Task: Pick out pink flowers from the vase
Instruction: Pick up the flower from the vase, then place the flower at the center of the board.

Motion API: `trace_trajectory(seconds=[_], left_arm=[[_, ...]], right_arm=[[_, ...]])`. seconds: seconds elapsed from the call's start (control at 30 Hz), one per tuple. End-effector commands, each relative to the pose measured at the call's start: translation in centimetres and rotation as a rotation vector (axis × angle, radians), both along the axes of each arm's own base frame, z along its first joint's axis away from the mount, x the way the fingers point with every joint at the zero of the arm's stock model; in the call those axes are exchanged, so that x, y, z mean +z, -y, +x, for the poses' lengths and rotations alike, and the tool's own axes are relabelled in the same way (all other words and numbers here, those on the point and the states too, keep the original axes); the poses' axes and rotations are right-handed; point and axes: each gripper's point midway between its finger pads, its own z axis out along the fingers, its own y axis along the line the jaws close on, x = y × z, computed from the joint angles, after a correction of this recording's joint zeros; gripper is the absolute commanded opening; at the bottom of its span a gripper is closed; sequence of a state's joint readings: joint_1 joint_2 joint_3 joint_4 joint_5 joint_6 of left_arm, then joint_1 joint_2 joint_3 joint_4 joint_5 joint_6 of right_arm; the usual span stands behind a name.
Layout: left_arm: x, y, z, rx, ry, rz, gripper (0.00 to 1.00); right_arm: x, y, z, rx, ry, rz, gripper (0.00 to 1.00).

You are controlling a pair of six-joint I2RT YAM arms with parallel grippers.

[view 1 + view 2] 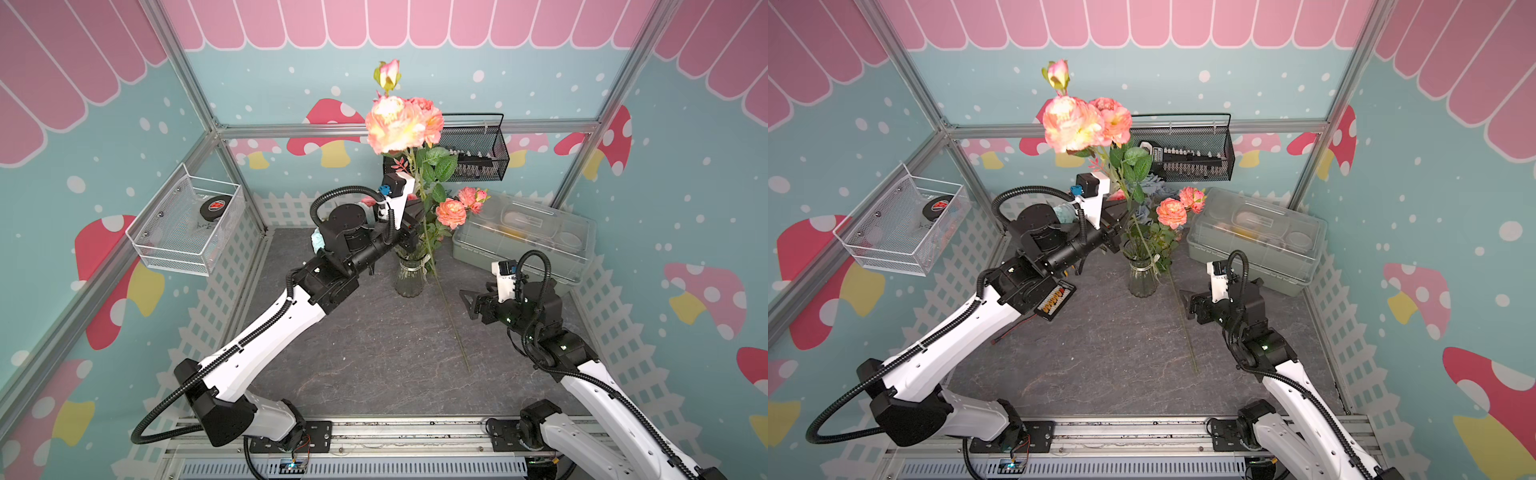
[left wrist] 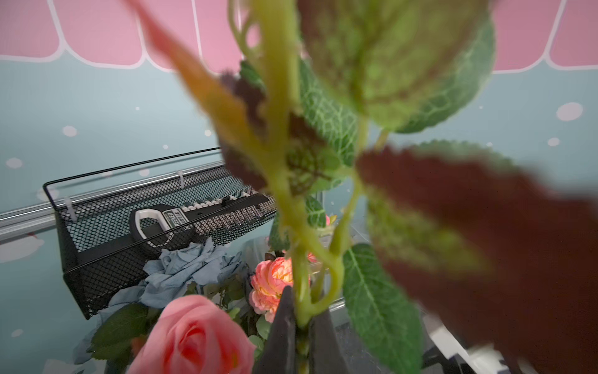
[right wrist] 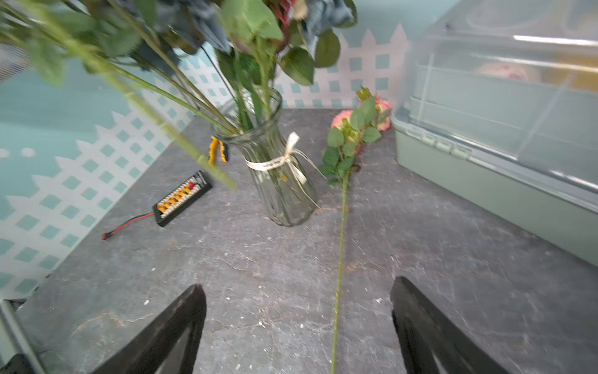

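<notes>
Right wrist view: right gripper [image 3: 297, 283] gapes wide over a laid pink flower [image 3: 348, 147]. In a top view the vase [image 1: 409, 278] stands at its 10 o'clock; above, the left gripper [image 2: 302, 307] pinches a pink stem [image 2: 280, 97], seemingly on its way into the vase, next needing lowering

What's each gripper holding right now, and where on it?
Left gripper is shut on the tall pink flower spray, pinching its green stem below the leaves. Right gripper is open, holding nothing.
</notes>
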State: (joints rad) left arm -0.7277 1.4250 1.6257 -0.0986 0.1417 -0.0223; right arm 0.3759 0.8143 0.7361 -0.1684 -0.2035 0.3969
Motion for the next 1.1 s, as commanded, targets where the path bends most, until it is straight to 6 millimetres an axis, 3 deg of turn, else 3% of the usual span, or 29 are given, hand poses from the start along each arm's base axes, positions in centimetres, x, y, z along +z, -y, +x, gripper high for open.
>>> trace_trajectory(seconds=[0.0,0.13,0.3,0.6,0.77,0.83,1.0,1.07], left_arm=[[-2.5,0.7,-2.1,-0.16,-0.217,0.011,0.0],[-2.4,1.2,-2.7,-0.263,-0.31,-0.045,0.0],[-4.3,2.6,-3.1,-0.367,-0.419,-0.051,0.0],[-6.3,3.9,-2.8,-0.416,-0.487,-0.054,0.0],[-7.0,4.5,-2.6,-0.441,-0.512,-0.055,0.0],[-7.2,4.7,-2.5,-0.445,-0.514,-0.056,0.0],[-7.7,4.7,-2.2,-0.431,-0.516,-0.047,0.0],[-7.9,4.7,-2.2,-0.429,-0.52,-0.04,0.03]], right_arm=[[6.3,-2.2,-1.5,0.15,0.182,0.097,0.88],[9.0,-2.7,-2.0,0.195,0.254,0.12,0.89],[9.8,-4.8,-2.3,0.315,0.229,0.195,0.89],[9.2,-7.7,-2.1,0.444,0.174,0.277,0.89],[8.6,-8.9,-2.0,0.477,0.137,0.258,0.8],[8.5,-9.3,-1.9,0.493,0.128,0.258,0.7],[7.9,-9.6,-1.3,0.476,0.105,0.232,0.2],[7.9,-9.5,-1.2,0.464,0.104,0.225,0.08]])
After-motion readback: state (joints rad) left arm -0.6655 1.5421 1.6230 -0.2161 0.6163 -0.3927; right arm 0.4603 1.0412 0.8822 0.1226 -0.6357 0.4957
